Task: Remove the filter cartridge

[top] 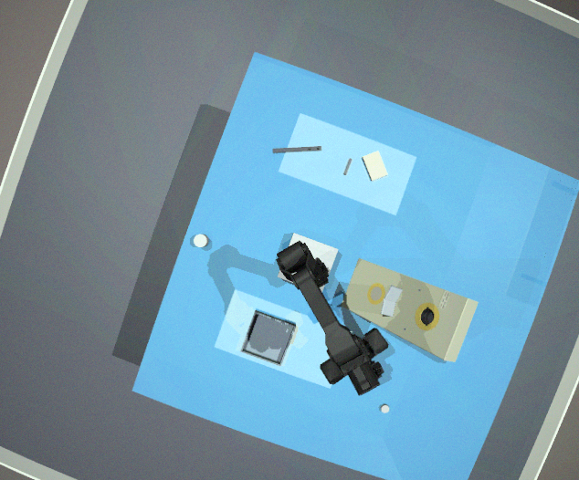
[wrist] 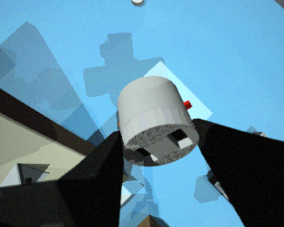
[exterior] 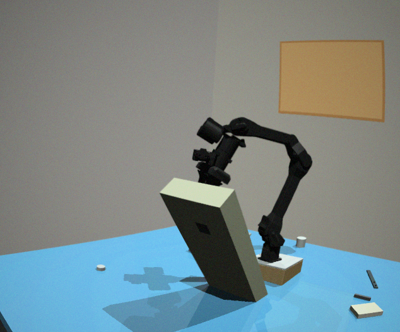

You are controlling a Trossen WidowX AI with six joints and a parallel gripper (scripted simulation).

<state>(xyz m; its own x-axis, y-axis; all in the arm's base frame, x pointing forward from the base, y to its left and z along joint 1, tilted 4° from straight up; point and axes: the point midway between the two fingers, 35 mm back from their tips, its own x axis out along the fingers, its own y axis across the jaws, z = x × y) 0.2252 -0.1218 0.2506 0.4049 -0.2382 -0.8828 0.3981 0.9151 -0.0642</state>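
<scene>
Cartridge sits pinched between my pincer fingers, hanging above the blue table with the panel off to one side. Tray lies well away; my grip catches only the face end, so a quick swing might shake it loose.

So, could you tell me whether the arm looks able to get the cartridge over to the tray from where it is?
Probably yes. The gripper is shut on the cartridge, already out of the panel, and nothing stands between it and the tray.
</scene>
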